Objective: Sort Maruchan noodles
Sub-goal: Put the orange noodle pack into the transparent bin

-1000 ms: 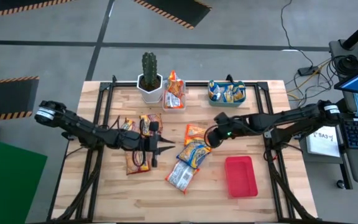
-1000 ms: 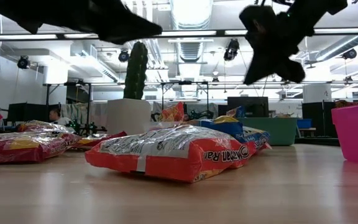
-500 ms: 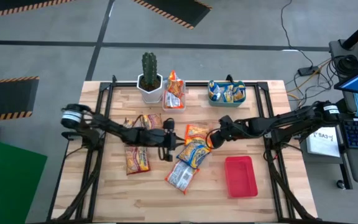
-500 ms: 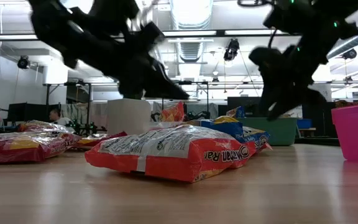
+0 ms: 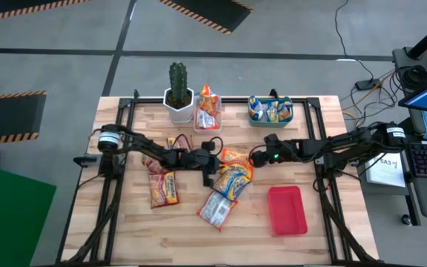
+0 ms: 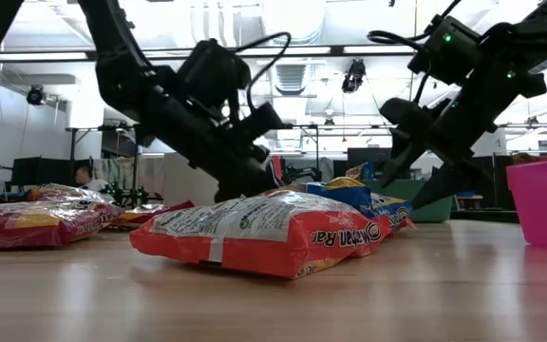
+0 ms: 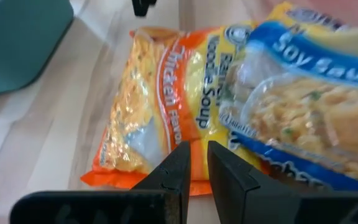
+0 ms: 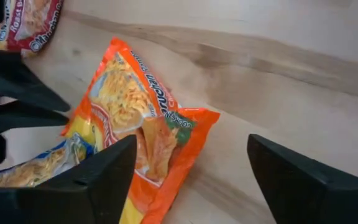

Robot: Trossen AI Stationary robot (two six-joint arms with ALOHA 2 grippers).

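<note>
An orange noodle packet (image 5: 233,156) lies flat on the table's middle, and a blue-and-yellow packet (image 5: 232,180) overlaps its near side. A white-and-red packet (image 5: 216,209) lies nearer the front, and red packets (image 5: 161,188) lie to the left. My left gripper (image 7: 197,163) is low at the orange packet's left edge (image 5: 215,165), its fingers all but together with nothing between them. My right gripper (image 8: 191,186) stands open just right of the orange packet (image 8: 135,124) and holds nothing. My left gripper has its fingertips (image 7: 180,155) at the edge of the orange packet (image 7: 160,180), coming in low from the table's left. Whether they touch the packet I cannot tell.
A potted cactus (image 5: 178,93) stands at the back. Beside it is a clear bin (image 5: 207,111) with orange packets, and right of that a teal bin (image 5: 270,110) with blue ones. A red tray (image 5: 286,209) lies at the front right. Black frame rails run along the table's sides.
My left gripper has swept toward the table's right edge, from over the red packets to the orange packet, and has come down low. My right gripper has opened wide and drawn back a little toward the right edge.
</note>
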